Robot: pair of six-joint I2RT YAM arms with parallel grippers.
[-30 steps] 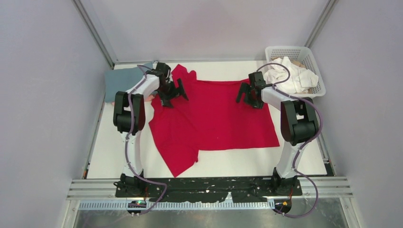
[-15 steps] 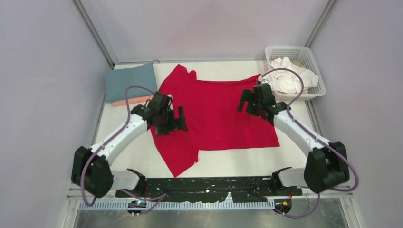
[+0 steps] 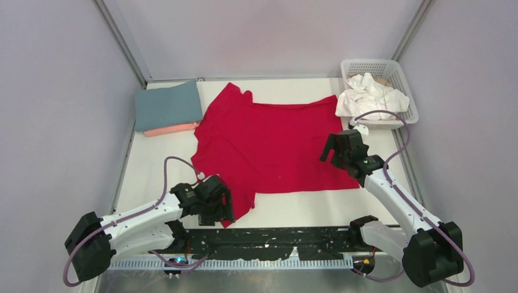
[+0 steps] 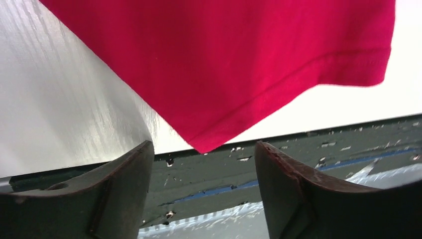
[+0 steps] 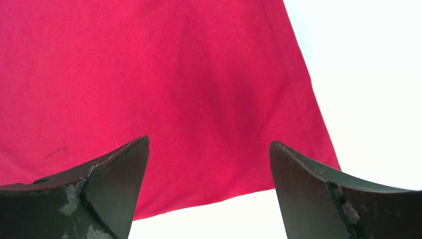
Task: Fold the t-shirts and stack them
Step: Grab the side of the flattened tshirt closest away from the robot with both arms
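A bright red t-shirt (image 3: pixel 269 143) lies spread flat across the table middle. Its near sleeve (image 4: pixel 239 74) reaches the table's front edge, and its hem corner shows in the right wrist view (image 5: pixel 199 89). My left gripper (image 3: pixel 221 207) is open and empty, low at the front edge beside that sleeve tip. My right gripper (image 3: pixel 339 152) is open and empty above the shirt's right hem. A folded blue-grey t-shirt (image 3: pixel 168 105) lies on a folded salmon pink one (image 3: pixel 171 129) at the far left. White t-shirts (image 3: pixel 369 97) sit crumpled in the basket.
The white lattice basket (image 3: pixel 403 91) stands at the far right corner. A dark rail (image 4: pixel 298 154) runs along the table's front edge. Grey walls close in on the left, back and right.
Both arms have pulled back toward the near edge. The left gripper went from the shirt's far left shoulder to the near sleeve. The right gripper went from the far edge to the right hem.
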